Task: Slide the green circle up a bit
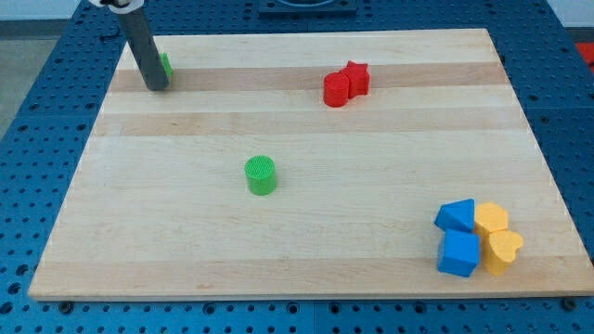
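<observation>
The green circle (261, 174) stands on the wooden board (306, 250), left of the middle. My tip (156, 86) rests on the board near the view's top left corner, far up and left of the green circle. A second green block (165, 65) sits right behind the rod, mostly hidden by it; its shape cannot be made out.
A red cylinder (336, 90) and a red star-like block (356, 78) touch each other near the view's top middle. Two blue blocks (458, 216) (459, 253) and two yellow blocks, a hexagon and a heart, cluster at the bottom right.
</observation>
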Tool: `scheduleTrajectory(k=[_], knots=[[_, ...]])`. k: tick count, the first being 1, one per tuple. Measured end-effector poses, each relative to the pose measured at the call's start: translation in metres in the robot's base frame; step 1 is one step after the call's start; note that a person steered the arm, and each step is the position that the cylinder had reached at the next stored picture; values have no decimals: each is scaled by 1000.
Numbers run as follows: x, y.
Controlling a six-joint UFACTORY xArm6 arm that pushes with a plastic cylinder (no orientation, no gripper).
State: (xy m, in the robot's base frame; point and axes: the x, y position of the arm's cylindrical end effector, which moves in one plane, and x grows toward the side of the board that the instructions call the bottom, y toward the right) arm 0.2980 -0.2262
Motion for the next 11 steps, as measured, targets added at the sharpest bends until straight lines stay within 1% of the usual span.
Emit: scheduleTrajectory(k=[2, 3, 6, 7, 8, 9, 11], knots=[[-37, -3], [-32, -7], [184, 8], [248, 49], [269, 111], [258, 144], [226, 150]])
